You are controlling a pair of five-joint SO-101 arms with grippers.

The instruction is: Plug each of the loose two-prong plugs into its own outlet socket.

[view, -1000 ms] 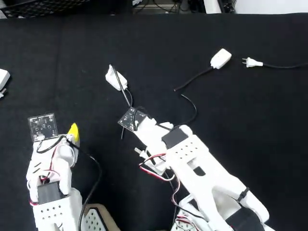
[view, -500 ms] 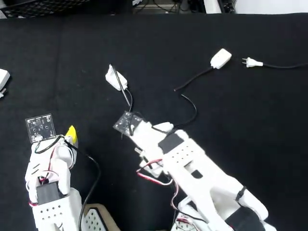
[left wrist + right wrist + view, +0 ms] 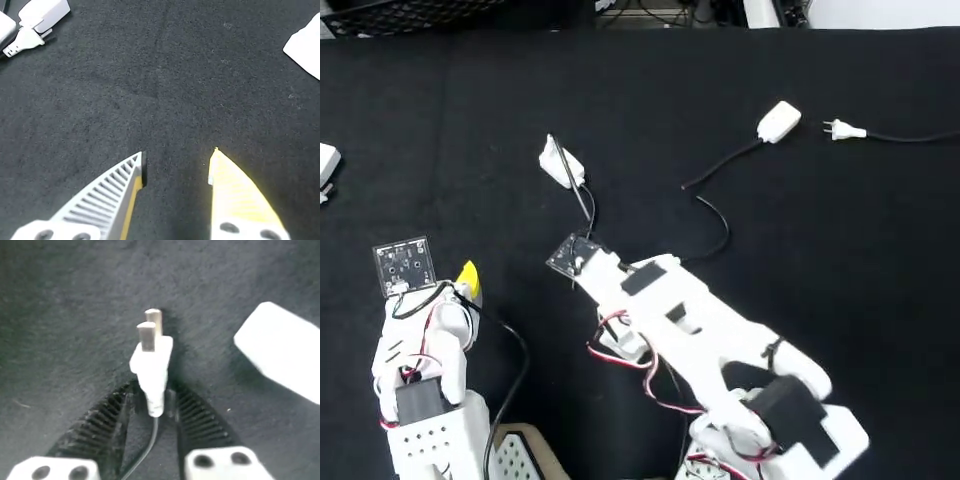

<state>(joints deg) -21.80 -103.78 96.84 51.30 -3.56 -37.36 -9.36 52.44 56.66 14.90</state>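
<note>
High view: right gripper (image 3: pixel 576 258) lies low over the black cloth table (image 3: pixel 820 250), nosed toward a white rectangular plastic outlet socket (image 3: pixel 560 163) just ahead of its tips; a thin black cord (image 3: pixel 582 205) runs between socket and hand. Left gripper (image 3: pixel 468 278) sits well apart from that socket. Far beyond the right hand, a second white two-prong plug on a black cord (image 3: pixel 842 129) lies loose just beside a white rounded socket (image 3: pixel 779 121), not plugged in. Left wrist view: left gripper (image 3: pixel 176 159) is spread with bare cloth between its fingers; a third white plug (image 3: pixel 27 37) lies well ahead. Right wrist view: right gripper (image 3: pixel 152 390) is closing around the body of a small white two-prong plug (image 3: pixel 151 362), prongs leading away from the palm, cord trailing back between the fingers. Likely being taken this way so the prongs enter first. The rectangular socket (image 3: pixel 280 347) sits near, ahead and off to one side, so the prongs probably need lining up.
</note>
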